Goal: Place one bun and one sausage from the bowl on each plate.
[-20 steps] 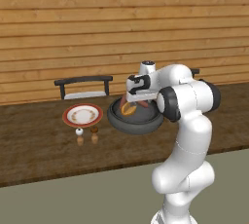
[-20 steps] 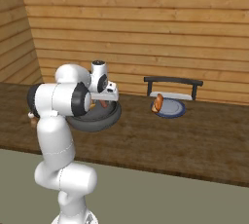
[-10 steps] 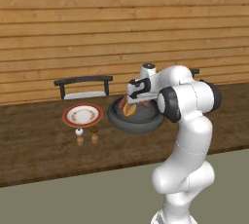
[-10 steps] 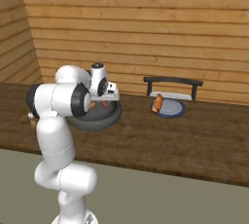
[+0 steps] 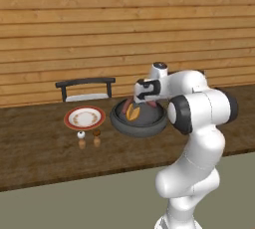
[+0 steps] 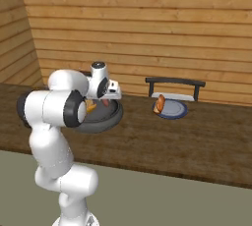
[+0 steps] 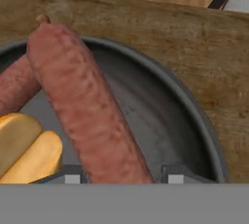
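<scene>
Here, sausage (image 7: pixel 92 116) lengthwise between fingertips (image 7: pixel 68 175)

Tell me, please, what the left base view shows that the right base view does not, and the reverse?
Left base view alone: the white plate with the red-brown rim, holding no food, and two small shakers in front of it. Right base view alone: the blue plate carrying a bun with a sausage. Both: the dark bowl with the gripper lowered into it, and a black chair by the wall.

Looks like I'm in a rustic kitchen: wood-plank wall (image 5: pixel 99 29), long dark wooden counter (image 5: pixel 40 153) set with plates (image 5: pixel 84 118), a bowl (image 5: pixel 139 123) of sausages (image 7: pixel 87 106) and buns (image 7: pixel 29 150).
</scene>
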Controlling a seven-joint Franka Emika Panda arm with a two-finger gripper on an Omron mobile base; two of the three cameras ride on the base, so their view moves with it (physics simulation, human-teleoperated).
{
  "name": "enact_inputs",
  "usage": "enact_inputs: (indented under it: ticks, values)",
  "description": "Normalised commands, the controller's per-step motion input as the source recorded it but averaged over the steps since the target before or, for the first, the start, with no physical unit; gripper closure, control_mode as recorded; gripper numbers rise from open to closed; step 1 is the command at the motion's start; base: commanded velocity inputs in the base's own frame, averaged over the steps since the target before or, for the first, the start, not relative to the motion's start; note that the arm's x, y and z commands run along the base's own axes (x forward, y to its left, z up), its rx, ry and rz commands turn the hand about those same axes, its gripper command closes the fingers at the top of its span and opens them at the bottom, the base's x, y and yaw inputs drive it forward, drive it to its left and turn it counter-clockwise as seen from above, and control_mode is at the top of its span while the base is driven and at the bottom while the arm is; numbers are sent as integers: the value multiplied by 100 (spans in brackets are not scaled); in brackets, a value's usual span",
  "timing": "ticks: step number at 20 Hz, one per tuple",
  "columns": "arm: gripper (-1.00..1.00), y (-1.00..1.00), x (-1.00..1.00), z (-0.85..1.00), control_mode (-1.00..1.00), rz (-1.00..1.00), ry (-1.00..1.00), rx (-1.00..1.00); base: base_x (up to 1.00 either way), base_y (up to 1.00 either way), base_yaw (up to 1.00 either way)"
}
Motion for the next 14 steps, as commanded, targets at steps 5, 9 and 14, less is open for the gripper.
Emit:
enact_inputs:
  ticks: [5, 9, 14]
  values:
    - [100, -53, -74, 99, -100, -15, 0, 11, 0, 0, 0]
    - [100, -83, -50, 94, -100, -15, 0, 11, 0, 0, 0]
    - [100, -83, -39, 55, -100, -25, 0, 4, 0, 0, 0]
